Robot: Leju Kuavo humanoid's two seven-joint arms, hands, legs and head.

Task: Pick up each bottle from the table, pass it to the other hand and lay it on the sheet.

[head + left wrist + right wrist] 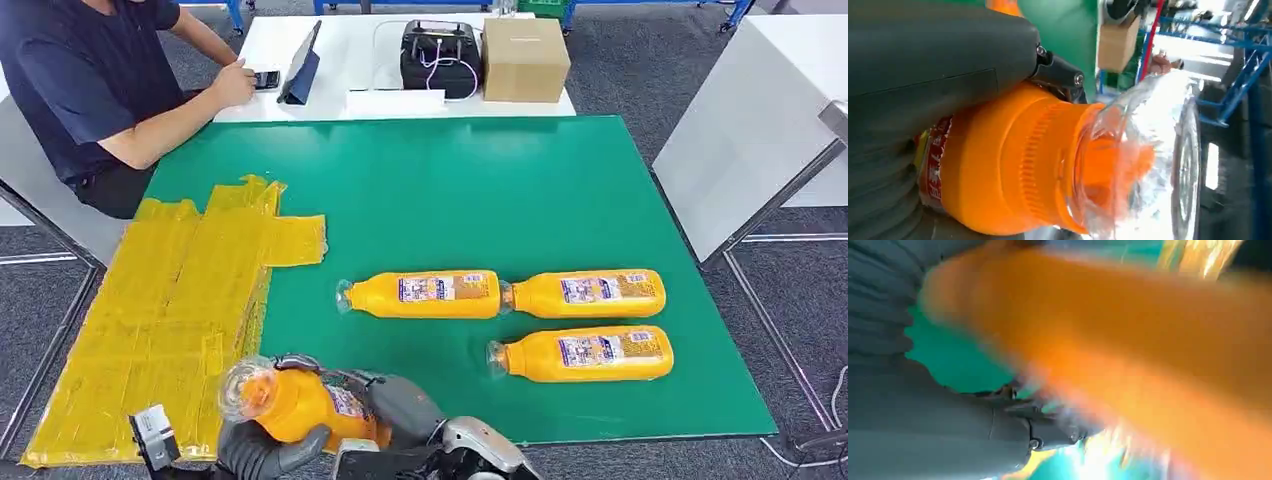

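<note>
An orange bottle (300, 400) with a clear cap is held off the table at the near edge, cap pointing left toward the yellow sheet (170, 310). My left hand (268, 450) grips it from below near the neck; the left wrist view shows the neck and cap (1058, 165) close against my thumb. My right hand (400, 408) is open by its base end, and the bottle (1128, 340) is a blur in the right wrist view. Three more orange bottles lie on the green mat (480, 190): one in the middle (425, 295), one to its right (590, 292), one nearer (585, 353).
A person (90, 80) sits at the far left by a tablet (300, 65). A black case (440, 58) and a cardboard box (525, 58) stand on the white table behind the mat. Another white table (750, 130) stands to the right.
</note>
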